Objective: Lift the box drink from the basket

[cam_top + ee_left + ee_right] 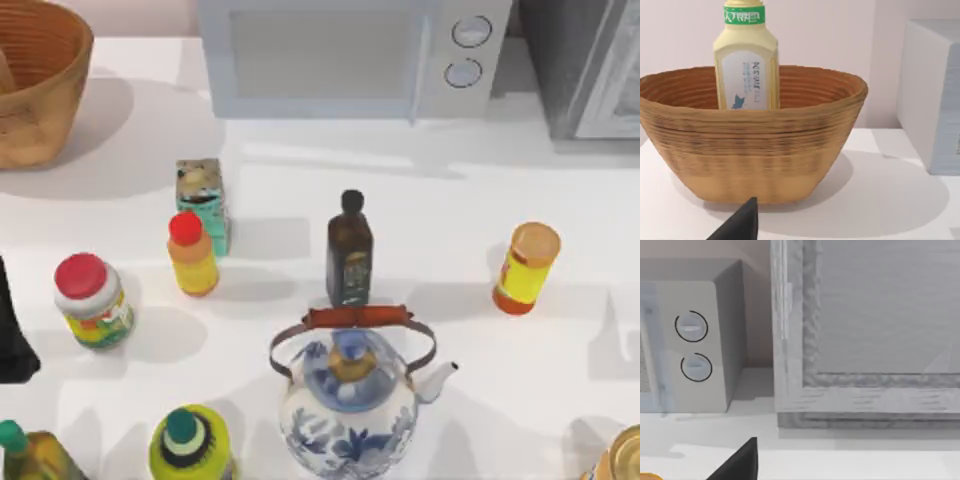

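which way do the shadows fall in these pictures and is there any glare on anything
Top view: shadows fall to the right of each item, as beside the dark bottle and the basket; faint bright streaks lie on the table before the microwave. Left wrist view: the basket's shadow spreads across the table, no glare.

The basket [35,85] sits at the far left corner of the table [560,200], with an open stretch of white tabletop between it and my left gripper [742,225]. A pale yellow bottle [746,55] stands upright inside, rising well above the rim, with free room over the rim on both sides of it. The microwave [345,55] stands to the right of the basket with a bare gap between them. Nearer the front, a box drink [203,203], a red-capped orange bottle [192,255], a red-lidded jar [92,300], a dark bottle [350,250] and a blue-and-white teapot [350,400] crowd the middle. Beyond my right gripper [737,462] the tabletop lies bare up to a grey cabinet [865,330] beside the microwave.
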